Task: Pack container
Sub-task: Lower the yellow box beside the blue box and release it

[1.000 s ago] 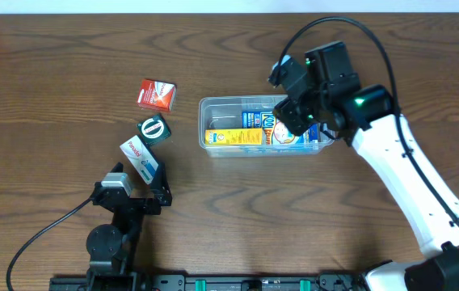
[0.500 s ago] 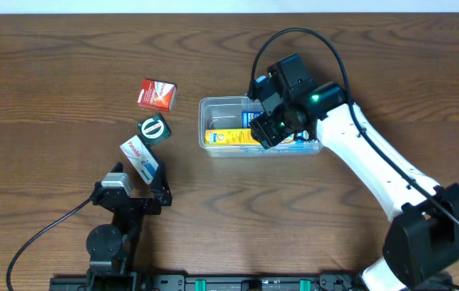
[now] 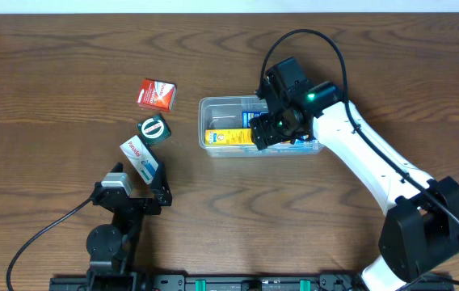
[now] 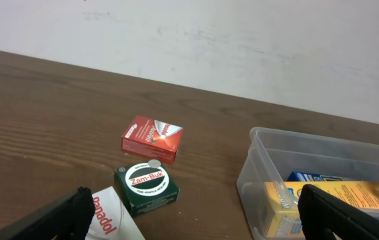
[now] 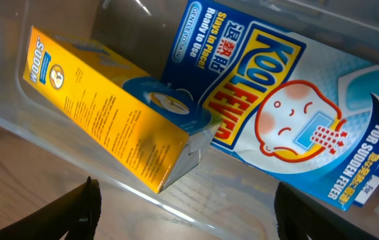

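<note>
The clear plastic container [image 3: 213,107] stands mid-table and holds a yellow Woods box [image 3: 231,138] and a blue Kool Fever box [image 3: 255,118]. It also shows in the left wrist view [image 4: 289,143] and the right wrist view [image 5: 56,127], where the yellow box [image 5: 103,100] and the Kool Fever box [image 5: 289,113] lie inside. My right gripper [image 3: 271,133] hovers over the container, open and empty [image 5: 183,213]. My left gripper [image 3: 136,194] rests open near the front left [image 4: 193,213], next to a white Panadol box [image 3: 140,155].
A red box [image 3: 157,94] and a green Zam-Buk box [image 3: 153,129] lie left of the container; both show in the left wrist view, red box [image 4: 151,138] and green box [image 4: 147,189]. The Panadol box [image 4: 113,217] sits by the left finger.
My right arm swung left over the container, and its gripper now sits above the middle of the tub. The left arm has not moved.
</note>
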`<state>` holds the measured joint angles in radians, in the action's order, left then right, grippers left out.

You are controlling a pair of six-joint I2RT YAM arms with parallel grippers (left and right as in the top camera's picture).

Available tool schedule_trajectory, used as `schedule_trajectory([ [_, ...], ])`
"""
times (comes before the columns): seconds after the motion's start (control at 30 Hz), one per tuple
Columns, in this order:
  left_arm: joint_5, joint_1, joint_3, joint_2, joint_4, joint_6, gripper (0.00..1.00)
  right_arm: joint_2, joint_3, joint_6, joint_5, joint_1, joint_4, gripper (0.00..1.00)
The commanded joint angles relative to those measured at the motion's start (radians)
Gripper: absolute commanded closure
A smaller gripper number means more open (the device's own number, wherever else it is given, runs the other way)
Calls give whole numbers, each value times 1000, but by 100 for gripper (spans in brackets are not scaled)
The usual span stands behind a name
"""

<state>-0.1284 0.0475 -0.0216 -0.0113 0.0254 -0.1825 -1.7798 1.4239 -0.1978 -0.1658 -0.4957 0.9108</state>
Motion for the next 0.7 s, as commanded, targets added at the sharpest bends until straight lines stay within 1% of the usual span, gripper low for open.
schedule_trajectory([
  [0.0,-20,-4,18,1,33,10,2,-18,2,-99,2,-3,-6,18],
  [0.13,-20,-4,18,1,33,10,2,-61,2,-105,-12,-3,-11,15],
  [0.4,-20,-4,18,1,33,10,2,-136,2,-105,-18,-3,-40,15],
  [0.67,-20,-4,18,1,33,10,2,-139,1,-105,36,27,-29,15],
])
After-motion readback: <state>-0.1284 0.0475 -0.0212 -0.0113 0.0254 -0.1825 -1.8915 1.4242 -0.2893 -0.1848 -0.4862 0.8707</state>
